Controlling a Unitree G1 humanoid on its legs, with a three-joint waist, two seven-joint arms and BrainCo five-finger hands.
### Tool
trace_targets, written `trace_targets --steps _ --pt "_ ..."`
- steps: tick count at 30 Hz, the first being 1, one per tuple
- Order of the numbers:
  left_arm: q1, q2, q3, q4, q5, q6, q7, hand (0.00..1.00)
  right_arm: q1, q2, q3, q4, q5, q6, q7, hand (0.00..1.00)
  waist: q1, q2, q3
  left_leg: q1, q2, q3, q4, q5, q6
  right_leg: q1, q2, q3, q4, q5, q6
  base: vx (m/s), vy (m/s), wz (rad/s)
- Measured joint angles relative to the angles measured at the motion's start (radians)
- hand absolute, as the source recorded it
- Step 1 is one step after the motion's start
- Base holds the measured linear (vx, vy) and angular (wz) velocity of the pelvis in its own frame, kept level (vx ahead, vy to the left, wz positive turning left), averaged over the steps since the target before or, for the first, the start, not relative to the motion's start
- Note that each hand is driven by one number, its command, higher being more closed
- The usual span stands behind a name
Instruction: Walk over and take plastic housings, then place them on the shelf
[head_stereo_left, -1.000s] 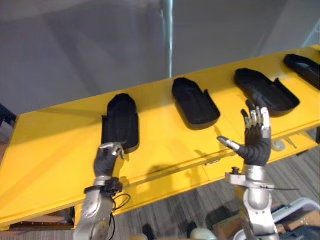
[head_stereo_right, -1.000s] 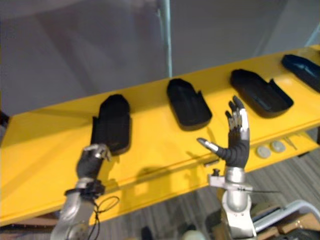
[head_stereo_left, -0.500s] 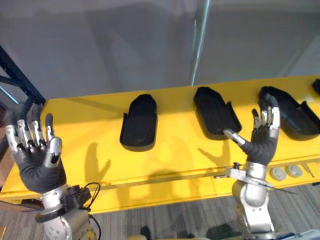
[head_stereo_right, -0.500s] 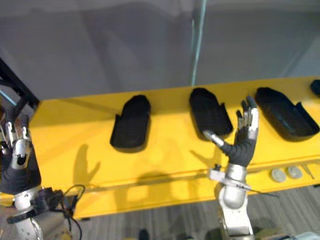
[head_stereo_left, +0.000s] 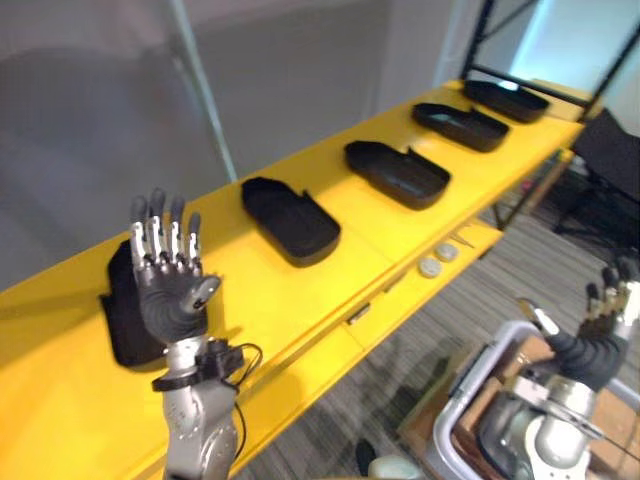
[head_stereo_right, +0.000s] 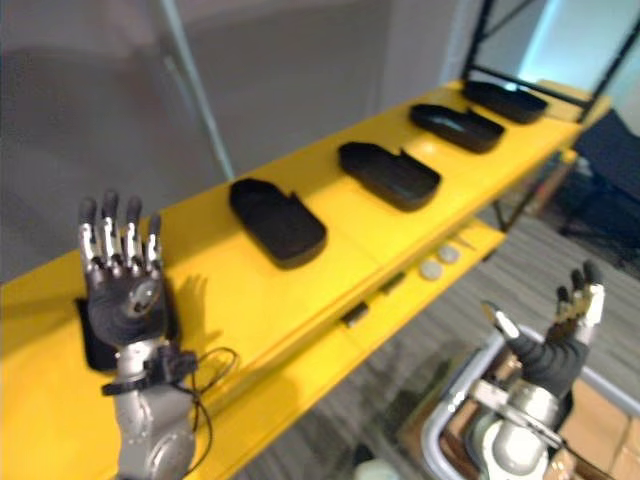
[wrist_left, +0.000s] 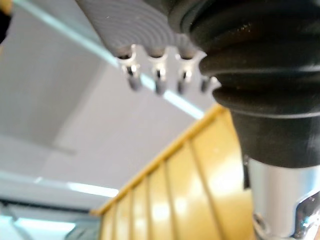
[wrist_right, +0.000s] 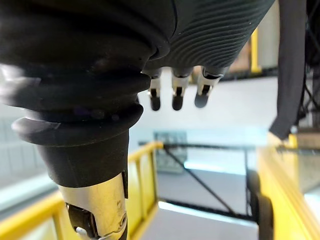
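Five black plastic housings lie in a row along the yellow bench (head_stereo_left: 330, 290), all on its top surface and well apart from one another. The nearest housing (head_stereo_left: 122, 318) sits at the bench's near end, then the second housing (head_stereo_left: 290, 220), the third housing (head_stereo_left: 397, 173), the fourth housing (head_stereo_left: 462, 126) and the far housing (head_stereo_left: 505, 100) at the bench's far end. Each is a shallow shell lying hollow side up, and those hollows look empty. Spaced out like this, each leaves room for a hand to close on it alone.

None is held. The left hand (head_stereo_left: 170, 290) is raised over the bench's near end, in front of the nearest housing and partly covering it, fingers straight and spread, holding nothing. Its wrist view shows the same straight fingers with the yellow surface beyond. This reads as a hand that has let go of the nearest housing and drawn back, not one in contact.

The right hand (head_stereo_left: 590, 340) hangs off the bench's front edge, out over the floor, fingers loosely extended and empty. It seems idle.

Two small round discs (head_stereo_left: 437, 260) rest on the bench's lower front ledge. Below the right hand stands a grey plastic bin with cardboard boxes in it; I cannot tell what they hold. A black metal rack (head_stereo_left: 610, 70) rises beyond the bench's far end.
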Motion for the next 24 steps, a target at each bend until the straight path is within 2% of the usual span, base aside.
trace_targets --steps 1,4,5,7,8,11,12,14,16,17,19,20,22,23,24 --pt "0.004 -0.005 0.002 -0.002 0.000 0.006 0.018 0.00 -0.005 -0.007 0.000 -0.001 0.018 -0.020 0.024 0.00 0.008 0.013 -0.003 -0.029 0.007 -0.076 0.051 -0.033 0.008 -0.007 0.006 0.014 -0.013 0.004 -0.005 -0.04 -0.049 -0.80" --pt "0.036 -0.012 0.048 -0.033 0.024 0.030 0.028 0.00 -0.049 -0.027 0.020 0.000 0.046 -0.023 0.060 0.00 0.033 0.040 0.004 -0.083 0.008 -0.215 0.148 -0.081 0.021 -0.030 0.015 0.033 -0.005 0.011 -0.015 -0.07 0.042 -0.47" --pt "0.044 -0.012 0.061 -0.043 0.024 0.030 0.030 0.00 -0.063 -0.031 0.027 0.001 0.046 -0.023 0.062 0.00 0.039 0.044 0.005 -0.091 0.006 -0.232 0.162 -0.088 0.024 -0.036 0.015 0.035 -0.003 0.011 -0.015 -0.06 0.110 -0.37" --pt "0.062 -0.012 0.100 -0.069 0.022 0.021 0.029 0.00 -0.118 -0.051 0.055 0.012 0.049 -0.016 0.071 0.00 0.071 0.062 0.016 -0.092 0.006 -0.248 0.166 -0.118 0.007 -0.046 0.014 0.027 -0.001 0.014 -0.016 -0.05 0.119 -0.21" --pt "0.061 -0.012 0.105 -0.070 0.022 0.019 0.028 0.00 -0.130 -0.054 0.062 0.015 0.051 -0.014 0.072 0.00 0.076 0.064 0.020 -0.094 0.003 -0.258 0.166 -0.124 0.002 -0.046 0.011 0.019 -0.001 0.015 -0.016 -0.06 0.131 0.10" --pt "0.049 -0.011 0.110 -0.071 0.019 -0.006 -0.003 0.00 -0.175 -0.054 0.113 0.049 0.065 0.017 0.052 0.00 0.087 0.060 0.048 -0.135 -0.021 -0.307 0.197 -0.131 0.005 -0.078 -0.008 -0.008 0.055 0.013 0.003 -0.04 0.120 0.29" --pt "0.041 -0.011 0.106 -0.071 0.014 -0.013 -0.017 0.00 -0.185 -0.051 0.133 0.062 0.078 0.034 0.043 0.00 0.096 0.056 0.081 -0.144 -0.029 -0.326 0.222 -0.133 0.008 -0.108 -0.007 -0.008 0.131 -0.007 0.022 -0.05 0.087 0.05" --pt "0.042 -0.011 0.105 -0.072 0.009 -0.023 -0.041 0.00 -0.175 -0.026 0.150 0.088 0.090 0.054 0.026 0.00 0.101 0.055 0.131 -0.140 -0.040 -0.364 0.250 -0.140 0.019 -0.136 -0.001 -0.007 0.226 -0.020 0.025 -0.07 0.077 -0.14" --pt "0.048 -0.010 0.105 -0.072 0.007 -0.023 -0.057 0.00 -0.118 0.034 0.151 0.090 0.093 0.055 0.019 0.00 0.100 0.051 0.176 -0.108 -0.045 -0.360 0.258 -0.153 0.021 -0.142 0.004 -0.005 0.284 -0.020 0.026 -0.13 0.092 -0.42" --pt "0.070 -0.008 0.106 -0.073 -0.011 -0.022 -0.071 0.00 -0.058 0.074 0.159 0.087 0.096 0.048 0.043 0.00 0.101 0.035 0.189 -0.087 -0.046 -0.336 0.259 -0.163 0.025 -0.141 0.001 -0.007 0.298 -0.021 0.029 -0.21 0.077 -0.82" --pt "0.135 0.005 0.114 -0.096 -0.011 -0.022 -0.065 0.00 0.015 0.097 0.194 0.063 0.120 0.020 0.129 0.00 0.103 -0.002 0.202 -0.075 -0.048 -0.275 0.280 -0.180 0.040 -0.129 -0.023 -0.045 0.253 -0.004 0.050 -0.20 0.043 -0.87" --pt "0.146 0.008 0.114 -0.100 -0.006 -0.020 -0.060 0.00 0.024 0.096 0.197 0.056 0.132 0.012 0.154 0.00 0.100 -0.005 0.201 -0.091 -0.038 -0.260 0.288 -0.181 0.045 -0.129 -0.027 -0.045 0.234 0.003 0.065 -0.24 0.044 -0.65" --pt "0.141 0.011 0.148 -0.103 -0.004 0.004 -0.043 0.00 -0.010 0.071 0.223 0.050 0.148 -0.018 0.216 0.00 0.108 -0.002 0.201 -0.118 -0.005 -0.226 0.284 -0.163 0.054 -0.193 -0.057 -0.144 0.415 -0.060 0.000 -0.27 0.047 -0.45" --pt "0.138 0.013 0.162 -0.103 -0.009 0.009 -0.041 0.00 -0.028 0.063 0.236 0.050 0.147 -0.020 0.216 0.00 0.111 0.002 0.200 -0.125 0.002 -0.226 0.279 -0.150 0.047 -0.198 -0.069 -0.158 0.468 -0.088 0.005 -0.20 0.001 -0.26" --pt "0.131 0.021 0.190 -0.103 -0.013 0.026 -0.041 0.00 -0.071 0.052 0.265 0.051 0.133 -0.021 0.210 0.00 0.130 -0.002 0.198 -0.127 0.013 -0.218 0.256 -0.123 0.039 -0.198 -0.107 -0.182 0.560 -0.142 0.004 -0.15 -0.078 -0.22"
